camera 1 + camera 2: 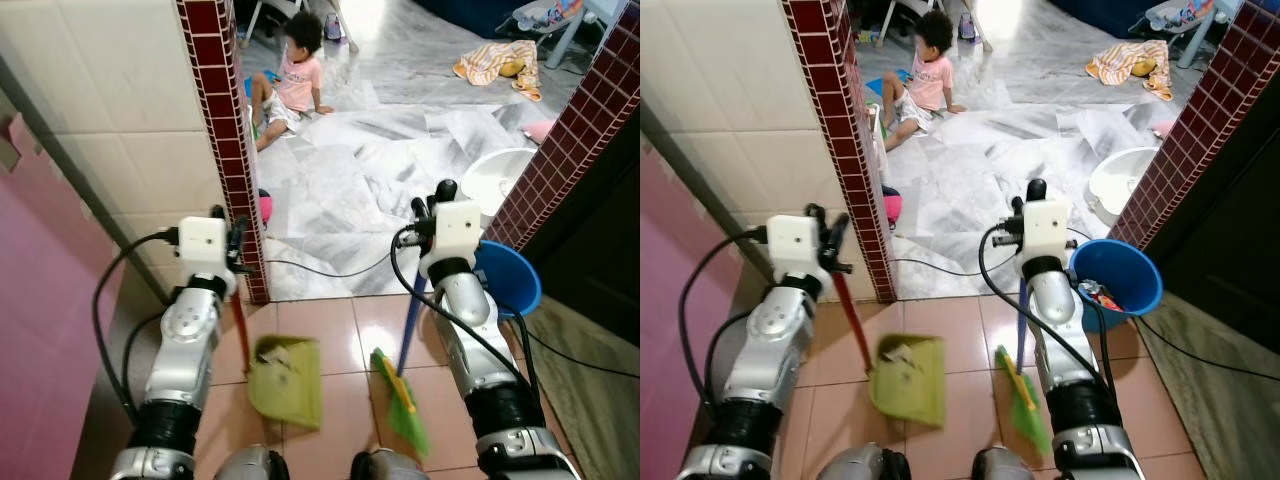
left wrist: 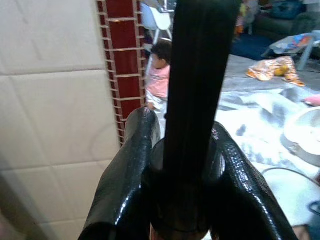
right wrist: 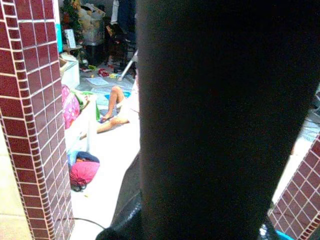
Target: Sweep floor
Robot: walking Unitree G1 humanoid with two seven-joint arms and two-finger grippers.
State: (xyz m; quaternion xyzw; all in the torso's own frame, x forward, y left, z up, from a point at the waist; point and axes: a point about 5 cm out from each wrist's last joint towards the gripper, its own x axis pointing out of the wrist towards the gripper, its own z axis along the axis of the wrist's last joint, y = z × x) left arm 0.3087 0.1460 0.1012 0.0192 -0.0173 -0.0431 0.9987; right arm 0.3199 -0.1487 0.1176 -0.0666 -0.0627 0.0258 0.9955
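Broom point(image 1: 402, 400) hangs upright from the right gripper point(image 1: 432, 207), clamped on its handle, bristles on tiles; dustpan point(image 1: 287, 380) lies just left, its handle gripped by the left gripper point(image 1: 228, 225).

no readable text, labels, brands or numbers were found on any surface in the four views; the small items on the far floor were too blurred.

Bright daylight floods the far room; near objects in wrist views blur darkly.
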